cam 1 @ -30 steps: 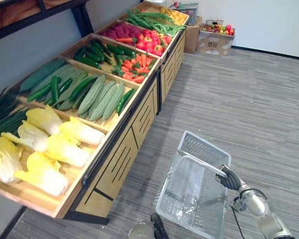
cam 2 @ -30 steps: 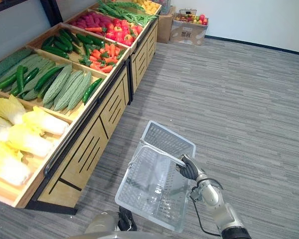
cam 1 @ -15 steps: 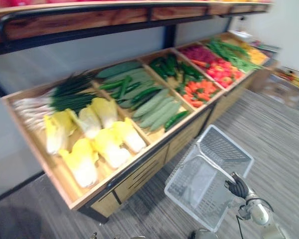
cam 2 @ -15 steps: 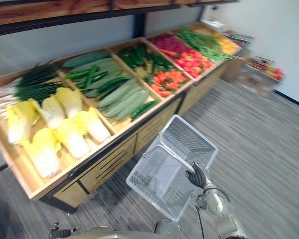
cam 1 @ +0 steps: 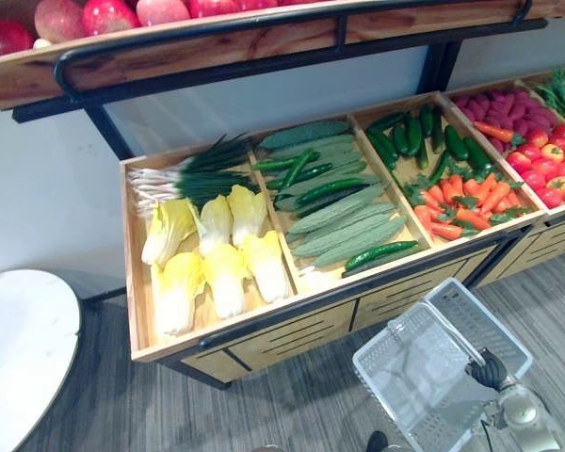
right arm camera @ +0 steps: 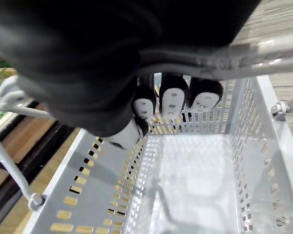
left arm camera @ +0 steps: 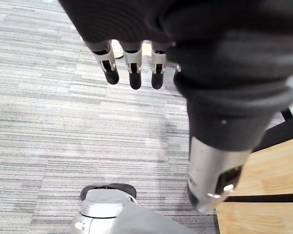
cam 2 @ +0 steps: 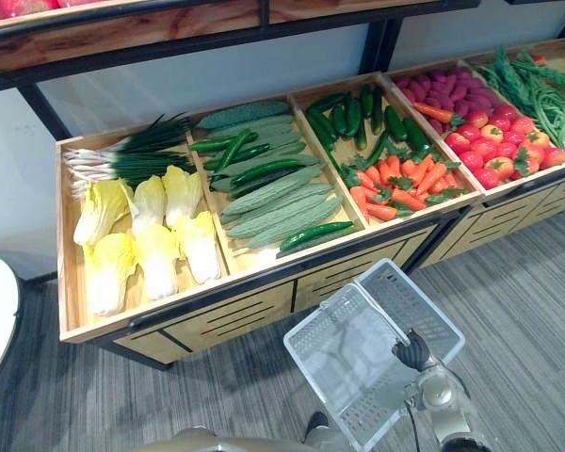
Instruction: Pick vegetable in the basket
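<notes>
Right eye view: the vegetables are laid out in the compartments of the wooden stand (cam 2: pixel 226 315), on the far side of the basket (cam 2: pixel 334 353), which is held empty, near and to the right, over the floor just in front of the stand. Nothing is picked yet. The cabbages (cam 2: pixel 160 240) in the left compartment are judged light but bulky and leafy, so a wide, gentle hold round the thick middle would be called for. The bumpy green gourds (cam 2: pixel 273 202) to their right look stiff and easy to take across the middle, while the smooth cucumbers (cam 2: pixel 358 113) further right may slip. The right hand (right arm camera: pixel 172 100) is seen curled round the basket's handle (right arm camera: pixel 268 48), the arm reaching forward and low. The left hand (left arm camera: pixel 131 68) is hung over the floor, fingers straight, with nothing held
</notes>
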{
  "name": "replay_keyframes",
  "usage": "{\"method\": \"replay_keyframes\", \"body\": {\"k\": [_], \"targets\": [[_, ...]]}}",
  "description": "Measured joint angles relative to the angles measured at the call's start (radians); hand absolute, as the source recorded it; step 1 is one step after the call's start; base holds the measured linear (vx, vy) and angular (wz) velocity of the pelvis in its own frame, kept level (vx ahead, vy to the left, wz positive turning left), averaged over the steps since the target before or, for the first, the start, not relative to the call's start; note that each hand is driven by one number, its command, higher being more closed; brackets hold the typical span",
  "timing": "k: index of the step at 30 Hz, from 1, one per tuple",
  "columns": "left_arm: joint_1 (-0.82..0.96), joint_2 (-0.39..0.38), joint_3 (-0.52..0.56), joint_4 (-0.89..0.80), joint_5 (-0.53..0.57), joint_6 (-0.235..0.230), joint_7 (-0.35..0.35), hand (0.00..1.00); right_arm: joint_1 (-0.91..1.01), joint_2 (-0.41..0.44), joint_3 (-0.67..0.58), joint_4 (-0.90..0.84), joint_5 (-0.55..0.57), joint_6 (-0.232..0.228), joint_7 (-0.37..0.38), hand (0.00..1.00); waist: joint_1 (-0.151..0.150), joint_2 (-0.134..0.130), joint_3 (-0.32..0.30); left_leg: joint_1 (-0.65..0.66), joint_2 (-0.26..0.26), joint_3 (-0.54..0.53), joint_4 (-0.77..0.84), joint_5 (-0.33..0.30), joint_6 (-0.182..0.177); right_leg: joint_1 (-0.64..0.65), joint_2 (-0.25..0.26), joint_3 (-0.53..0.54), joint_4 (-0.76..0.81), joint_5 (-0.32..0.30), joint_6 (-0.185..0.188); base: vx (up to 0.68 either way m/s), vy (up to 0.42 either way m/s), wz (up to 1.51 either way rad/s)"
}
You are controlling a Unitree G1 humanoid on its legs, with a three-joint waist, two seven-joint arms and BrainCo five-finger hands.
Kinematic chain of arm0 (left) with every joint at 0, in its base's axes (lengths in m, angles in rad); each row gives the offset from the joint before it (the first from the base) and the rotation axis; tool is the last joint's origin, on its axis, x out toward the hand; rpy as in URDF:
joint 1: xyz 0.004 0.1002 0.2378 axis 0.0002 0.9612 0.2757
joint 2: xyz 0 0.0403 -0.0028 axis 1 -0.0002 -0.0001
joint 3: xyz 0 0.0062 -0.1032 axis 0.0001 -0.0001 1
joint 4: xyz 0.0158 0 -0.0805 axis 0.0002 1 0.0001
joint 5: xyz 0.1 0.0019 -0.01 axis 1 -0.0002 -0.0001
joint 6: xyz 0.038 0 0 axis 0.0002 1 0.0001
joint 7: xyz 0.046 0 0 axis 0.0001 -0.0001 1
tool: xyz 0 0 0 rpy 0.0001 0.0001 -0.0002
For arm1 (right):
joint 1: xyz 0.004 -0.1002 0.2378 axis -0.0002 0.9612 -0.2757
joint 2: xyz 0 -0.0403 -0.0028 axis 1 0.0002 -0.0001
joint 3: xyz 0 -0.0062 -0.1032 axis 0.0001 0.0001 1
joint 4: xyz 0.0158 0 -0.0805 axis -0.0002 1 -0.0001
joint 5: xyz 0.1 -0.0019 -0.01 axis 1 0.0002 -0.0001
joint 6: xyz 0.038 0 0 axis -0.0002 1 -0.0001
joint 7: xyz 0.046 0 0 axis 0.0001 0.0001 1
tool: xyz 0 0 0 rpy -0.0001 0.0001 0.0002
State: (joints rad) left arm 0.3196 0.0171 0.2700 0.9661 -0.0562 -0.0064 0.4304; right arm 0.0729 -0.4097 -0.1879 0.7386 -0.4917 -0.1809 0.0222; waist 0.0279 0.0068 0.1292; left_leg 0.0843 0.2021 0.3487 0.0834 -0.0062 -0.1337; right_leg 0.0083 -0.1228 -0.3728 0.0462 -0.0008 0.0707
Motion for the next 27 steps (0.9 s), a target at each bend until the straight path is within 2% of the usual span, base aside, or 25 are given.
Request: {"method": "replay_keyframes", "body": {"k": [2,5,6,8,10,12,16,19,24,26,27], "targets": [[-0.013,-0.002,0.045,-0.028,0.000,-0.077,0.083,0.00,0.040,0.013,-0.063,0.034,0.001,0.001,-0.039,1.00,-0.007,0.004,-0.003,0.028,-0.009,-0.001,-0.074,0.015,0.001,0.036,0.002,-0.047,-0.031,0.003,0.004,-0.05,0.036,0.62],[-0.040,0.009,0.116,-0.159,0.000,-0.131,0.173,0.00,0.042,0.038,-0.114,0.074,0.003,0.002,-0.070,1.00,-0.009,0.015,-0.011,0.023,-0.010,0.001,-0.126,0.015,0.001,0.050,0.017,-0.075,-0.088,0.037,0.006,-0.10,0.058,0.32],[-0.045,0.022,0.136,-0.227,0.000,-0.162,0.216,0.00,0.043,0.051,-0.123,0.086,0.003,0.003,-0.085,1.00,-0.005,0.009,-0.007,0.020,-0.015,0.003,-0.137,0.018,0.006,0.055,0.020,-0.077,-0.115,0.059,0.004,-0.07,0.038,0.07],[-0.053,0.041,0.143,-0.317,0.003,-0.190,0.263,0.00,0.046,0.063,-0.132,0.095,0.003,0.005,-0.105,1.00,-0.005,0.005,-0.005,0.020,-0.021,0.006,-0.137,0.019,0.007,0.063,0.020,-0.076,-0.136,0.077,0.006,-0.08,0.034,-0.02],[-0.065,0.051,0.145,-0.462,0.042,-0.241,0.316,0.00,0.064,0.075,-0.166,0.095,0.003,0.007,-0.140,1.00,-0.011,0.011,-0.009,0.024,-0.033,0.000,-0.152,0.025,0.016,0.071,0.012,-0.083,-0.139,0.082,0.009,-0.07,0.040,0.08],[-0.081,0.058,0.148,-0.540,0.056,-0.286,0.340,0.00,0.072,0.076,-0.179,0.094,0.022,0.007,-0.162,1.00,-0.024,0.017,-0.011,0.023,-0.038,-0.002,-0.161,0.029,0.022,0.068,0.008,-0.087,-0.136,0.082,0.010,-0.02,0.035,0.08],[-0.122,0.072,0.148,-0.624,0.067,-0.360,0.349,0.00,0.096,0.080,-0.196,0.094,0.029,0.007,-0.190,1.00,-0.029,0.024,-0.015,0.028,-0.041,-0.002,-0.171,0.033,0.024,0.066,0.006,-0.084,-0.129,0.082,0.010,0.00,0.008,0.00],[-0.144,0.077,0.146,-0.655,0.066,-0.384,0.349,0.00,0.103,0.083,-0.194,0.094,0.030,0.007,-0.190,1.00,-0.030,0.021,-0.015,0.043,-0.042,0.001,-0.177,0.033,0.024,0.066,0.011,-0.069,-0.119,0.080,0.007,0.02,0.006,-0.10],[-0.176,0.152,0.104,-0.667,0.071,-0.383,0.349,0.00,0.098,0.090,-0.150,0.093,0.029,0.002,-0.200,1.00,-0.036,0.009,-0.018,0.058,-0.035,0.028,-0.179,0.030,0.019,0.063,0.020,-0.045,-0.112,0.077,0.002,0.03,0.000,-0.15],[-0.200,0.173,0.081,-0.654,0.072,-0.370,0.344,0.00,0.097,0.089,-0.125,0.091,0.028,-0.007,-0.210,1.00,-0.037,0.006,-0.020,0.060,-0.034,0.038,-0.181,0.029,0.017,0.060,0.025,-0.035,-0.112,0.077,0.002,0.02,-0.006,-0.17],[-0.218,0.186,0.073,-0.627,0.070,-0.346,0.331,0.00,0.092,0.088,-0.114,0.087,0.028,-0.008,-0.210,1.00,-0.037,0.003,-0.021,0.059,-0.034,0.052,-0.182,0.028,0.017,0.048,0.027,-0.023,-0.106,0.077,0.001,0.01,-0.008,-0.20]]}}
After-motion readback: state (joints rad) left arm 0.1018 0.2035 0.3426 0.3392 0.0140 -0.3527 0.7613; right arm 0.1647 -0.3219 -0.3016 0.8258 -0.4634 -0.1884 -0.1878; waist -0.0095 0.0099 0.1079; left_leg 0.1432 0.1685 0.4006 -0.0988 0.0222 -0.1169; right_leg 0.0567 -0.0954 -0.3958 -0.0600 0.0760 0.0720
